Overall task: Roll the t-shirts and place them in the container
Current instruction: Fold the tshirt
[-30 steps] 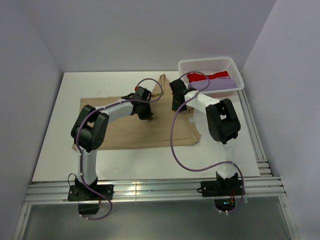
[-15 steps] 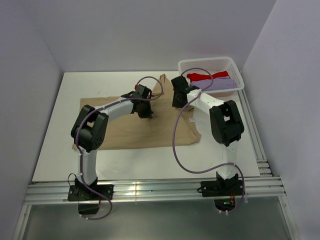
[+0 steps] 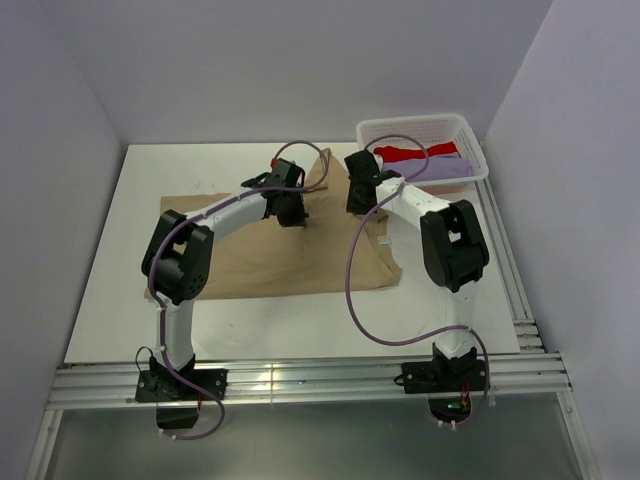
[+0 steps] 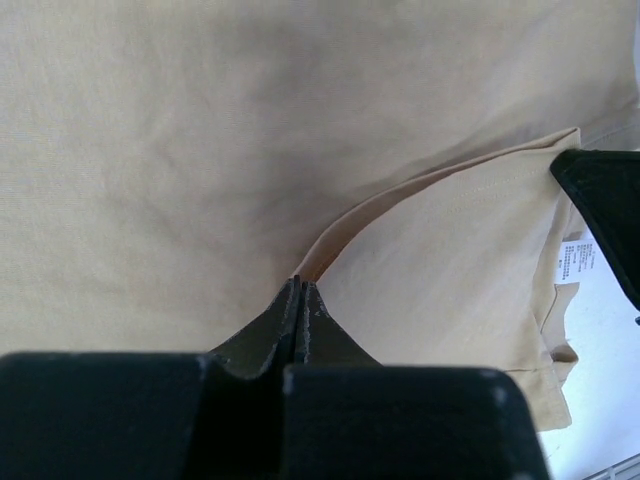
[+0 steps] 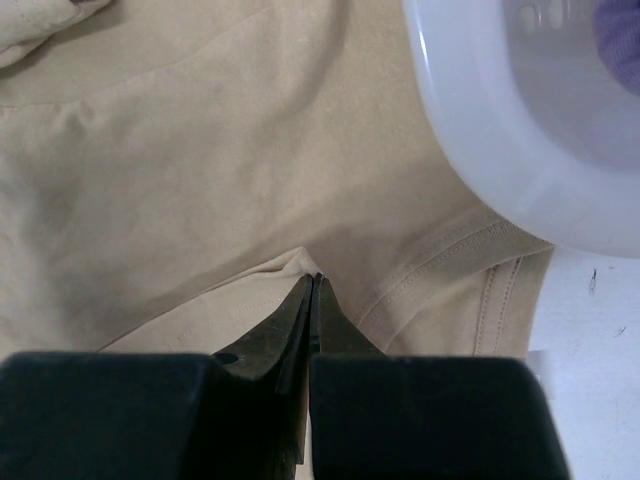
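A tan t-shirt, plain and short-sleeved, is lying spread across the white table, its neck end pointing right, where a small white label is showing. Its far part is rising in soft folds, one ridge of cloth meeting the closed tips of the left gripper, another those of the right gripper. A red t-shirt and a lavender t-shirt are sitting bunched side by side in the white basket, just beyond the tan one's far right corner.
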Motion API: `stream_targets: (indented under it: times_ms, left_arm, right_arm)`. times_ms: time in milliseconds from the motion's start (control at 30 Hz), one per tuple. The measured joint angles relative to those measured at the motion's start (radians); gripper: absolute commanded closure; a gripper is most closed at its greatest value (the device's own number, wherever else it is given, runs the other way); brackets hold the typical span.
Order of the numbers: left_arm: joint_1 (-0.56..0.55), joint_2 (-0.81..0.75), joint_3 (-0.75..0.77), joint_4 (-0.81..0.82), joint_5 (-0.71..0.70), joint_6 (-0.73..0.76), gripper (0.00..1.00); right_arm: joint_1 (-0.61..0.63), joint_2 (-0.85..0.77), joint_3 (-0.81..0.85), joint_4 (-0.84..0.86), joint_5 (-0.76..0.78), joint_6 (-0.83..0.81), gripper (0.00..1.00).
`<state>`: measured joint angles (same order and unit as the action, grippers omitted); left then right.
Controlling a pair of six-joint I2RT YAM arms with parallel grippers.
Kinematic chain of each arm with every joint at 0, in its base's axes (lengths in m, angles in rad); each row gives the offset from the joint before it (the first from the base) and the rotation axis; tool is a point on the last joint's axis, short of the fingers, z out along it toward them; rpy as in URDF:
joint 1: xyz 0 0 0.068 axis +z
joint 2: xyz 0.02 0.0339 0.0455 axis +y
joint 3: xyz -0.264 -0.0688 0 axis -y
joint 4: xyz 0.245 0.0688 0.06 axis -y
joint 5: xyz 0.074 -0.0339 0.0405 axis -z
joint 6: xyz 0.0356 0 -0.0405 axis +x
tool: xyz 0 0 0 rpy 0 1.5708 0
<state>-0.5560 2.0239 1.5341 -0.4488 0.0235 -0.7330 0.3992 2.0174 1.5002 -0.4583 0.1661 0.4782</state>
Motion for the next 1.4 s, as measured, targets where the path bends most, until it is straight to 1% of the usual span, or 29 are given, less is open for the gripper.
stream_targets:
  times_ms: [533,1100,1400]
  left_arm:
    - [0.023,-0.011,0.012,-0.032,-0.003,0.015,1.00]
    - [0.048,-0.032,0.059,-0.041,-0.003,0.019,1.00]
    - [0.065,-0.017,0.061,-0.020,-0.003,0.022,1.00]
  right_arm:
    - [0.000,0.000,0.065,-0.019,-0.006,0.000,1.00]
    - [-0.001,0.002,0.154,-0.046,-0.011,-0.001,1.00]
    - [-0.002,0.060,0.170,-0.044,-0.014,0.000,1.00]
